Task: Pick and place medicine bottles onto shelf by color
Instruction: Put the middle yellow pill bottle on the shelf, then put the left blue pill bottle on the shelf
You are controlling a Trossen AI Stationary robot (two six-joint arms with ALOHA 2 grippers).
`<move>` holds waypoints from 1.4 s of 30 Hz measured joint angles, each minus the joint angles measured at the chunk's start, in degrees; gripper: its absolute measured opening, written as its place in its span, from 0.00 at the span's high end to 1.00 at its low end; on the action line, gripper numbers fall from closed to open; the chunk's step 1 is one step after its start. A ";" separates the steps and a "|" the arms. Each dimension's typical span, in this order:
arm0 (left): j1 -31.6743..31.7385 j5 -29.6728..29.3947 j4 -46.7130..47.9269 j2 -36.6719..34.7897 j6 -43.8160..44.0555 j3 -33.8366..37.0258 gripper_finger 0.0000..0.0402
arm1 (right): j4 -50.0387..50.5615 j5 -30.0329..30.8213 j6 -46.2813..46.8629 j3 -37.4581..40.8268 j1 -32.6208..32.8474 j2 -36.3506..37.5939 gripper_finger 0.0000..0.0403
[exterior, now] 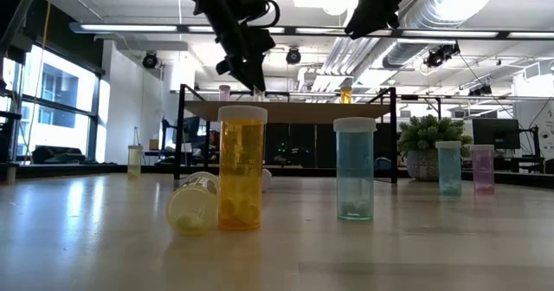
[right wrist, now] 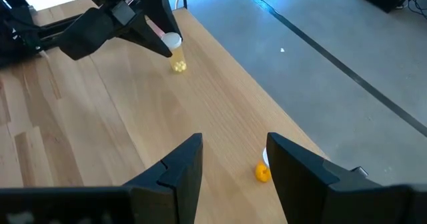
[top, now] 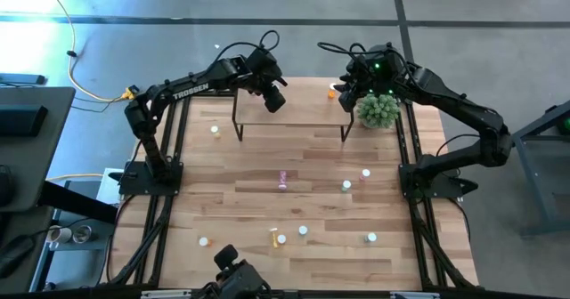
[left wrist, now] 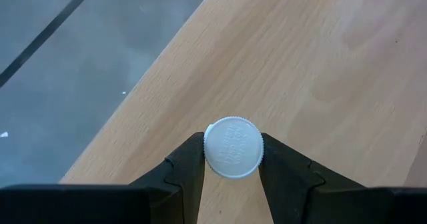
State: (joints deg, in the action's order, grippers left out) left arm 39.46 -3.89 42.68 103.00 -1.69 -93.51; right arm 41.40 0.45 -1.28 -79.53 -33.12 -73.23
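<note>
left wrist view: bottle (left wrist: 233,147) between left hand (left wrist: 231,167) fingers.

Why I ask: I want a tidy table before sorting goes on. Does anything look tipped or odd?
Yes. A pale bottle lies on its side on the table, its bottom towards the low camera, right beside an upright yellow bottle. The teal bottle near them stands upright.

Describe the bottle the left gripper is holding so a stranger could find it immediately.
Start at the shelf, the raised light-wood board at the table's far end. Above its left part the left gripper is closed on a small bottle by its white ribbed cap. It is the only bottle gripped by the robot; the others stand or lie free.
</note>
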 joint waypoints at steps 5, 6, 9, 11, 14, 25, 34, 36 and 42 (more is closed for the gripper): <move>0.00 -0.99 -0.89 0.09 0.00 0.00 0.70 | 0.01 0.00 0.01 0.00 0.02 0.00 0.61; 0.00 -1.17 -0.86 0.09 0.00 0.00 0.70 | 0.01 0.00 -0.02 0.00 0.02 0.00 0.61; 0.00 -1.28 -0.88 0.09 0.00 0.00 0.68 | 0.01 0.00 0.00 0.00 0.02 0.00 0.61; 0.00 -1.28 -0.88 0.09 -0.22 0.00 0.66 | 0.01 0.00 0.00 0.00 0.01 0.00 0.61; 0.00 -1.26 -0.90 0.09 -0.42 0.00 0.63 | 0.01 0.00 0.01 0.00 0.02 0.00 0.61; 0.00 -1.47 -4.22 0.09 0.00 0.00 0.59 | 0.01 0.00 0.00 0.00 0.02 0.00 0.61; 0.21 -1.23 -4.95 0.06 0.00 -1.06 0.59 | -0.01 0.00 0.00 0.00 0.00 0.00 0.61; 0.22 -1.26 -4.78 0.02 -0.02 -2.29 0.59 | -0.01 0.00 0.29 0.00 0.02 0.00 0.61; 0.26 -1.21 0.61 -0.02 -0.83 -7.98 0.60 | 1.34 0.01 1.08 0.01 0.91 0.00 0.61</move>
State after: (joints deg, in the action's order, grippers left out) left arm 39.72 -5.10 43.30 102.98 -2.53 -101.50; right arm 42.73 0.46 -0.21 -79.52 -32.22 -73.23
